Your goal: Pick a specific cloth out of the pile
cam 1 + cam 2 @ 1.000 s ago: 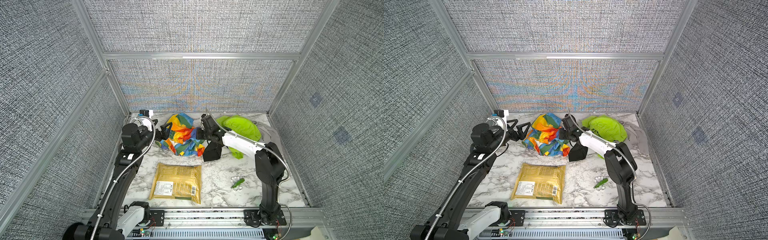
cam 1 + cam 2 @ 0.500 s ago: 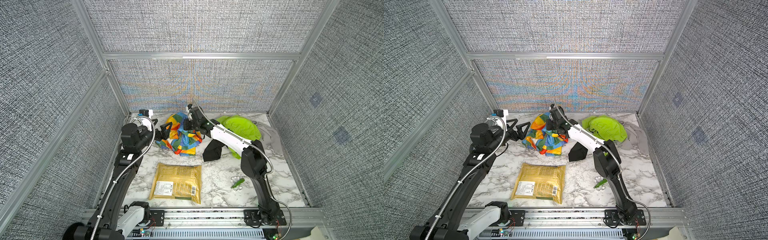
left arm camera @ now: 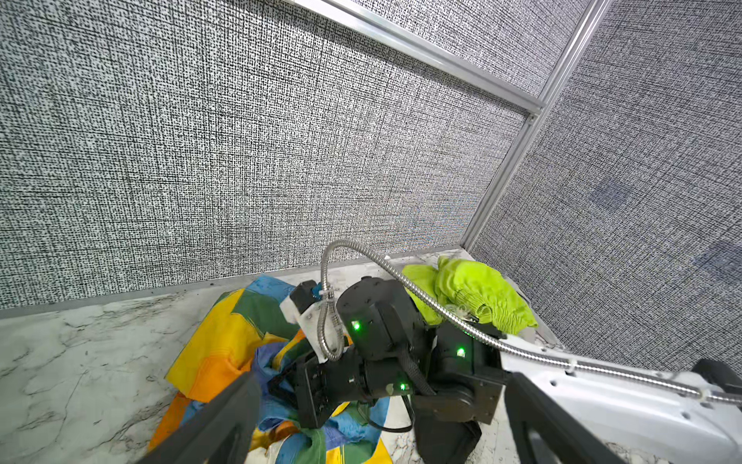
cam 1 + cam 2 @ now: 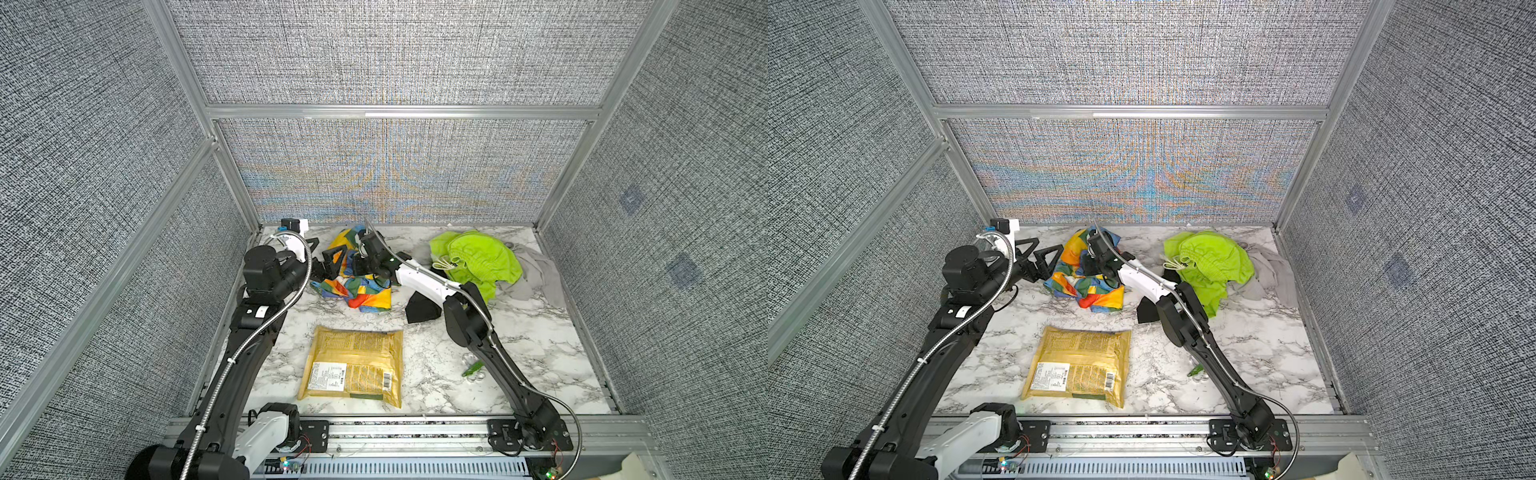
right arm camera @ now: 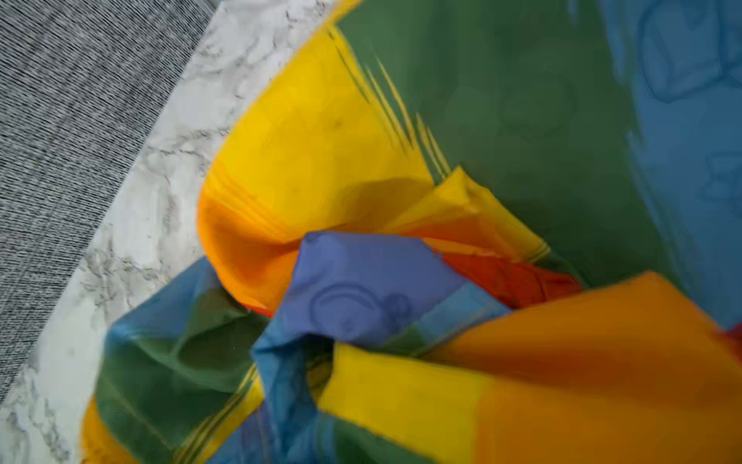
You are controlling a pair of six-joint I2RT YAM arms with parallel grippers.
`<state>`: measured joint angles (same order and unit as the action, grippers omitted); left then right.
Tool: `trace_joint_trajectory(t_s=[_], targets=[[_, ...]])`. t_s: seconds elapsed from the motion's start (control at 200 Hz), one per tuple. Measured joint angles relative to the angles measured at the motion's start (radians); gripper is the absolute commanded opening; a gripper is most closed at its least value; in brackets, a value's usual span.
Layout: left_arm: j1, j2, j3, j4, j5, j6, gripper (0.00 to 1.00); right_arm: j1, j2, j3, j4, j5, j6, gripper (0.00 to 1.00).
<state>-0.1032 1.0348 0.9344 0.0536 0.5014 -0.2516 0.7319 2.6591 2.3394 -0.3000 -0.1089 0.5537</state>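
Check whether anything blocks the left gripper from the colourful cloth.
Nothing lies between them. The left gripper is open right at the edge of the cloth. The right gripper is shut on the cloth just past it, so the two could crowd each other there.

The marble table (image 4: 540,332) carries six things. At the back, left of centre, lies a crumpled multicoloured cloth (image 4: 365,291). Well apart to its right, near the back corner, a lime garment (image 4: 478,262) overlaps a grey cloth (image 4: 536,274) that spreads toward the right edge. A black cloth (image 4: 419,309) lies between the two, slightly nearer the front. A yellow packet (image 4: 353,365) lies flat toward the front. Right of it, apart, sits a small green thing (image 4: 473,369), too small to identify.
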Motion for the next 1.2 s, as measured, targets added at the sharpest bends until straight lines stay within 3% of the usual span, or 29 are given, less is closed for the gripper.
trace_joint_trajectory(t_s=[0.355,0.761,0.981,1.201], targets=[[0.0,0.014,0.0,0.0,0.0,-0.003,0.98,0.002,-0.064,-0.056,-0.024,-0.023,-0.007,0.55],[0.0,0.03,0.0,0.0,-0.001,-0.003,0.98,-0.003,-0.514,-0.427,-0.006,0.031,-0.114,0.69],[0.0,0.039,0.0,0.0,-0.005,-0.002,0.98,-0.014,-0.795,-0.705,0.054,0.058,-0.178,0.9],[0.0,0.045,0.0,-0.001,-0.019,-0.001,0.98,-0.041,-1.036,-0.924,0.091,0.052,-0.237,0.93]])
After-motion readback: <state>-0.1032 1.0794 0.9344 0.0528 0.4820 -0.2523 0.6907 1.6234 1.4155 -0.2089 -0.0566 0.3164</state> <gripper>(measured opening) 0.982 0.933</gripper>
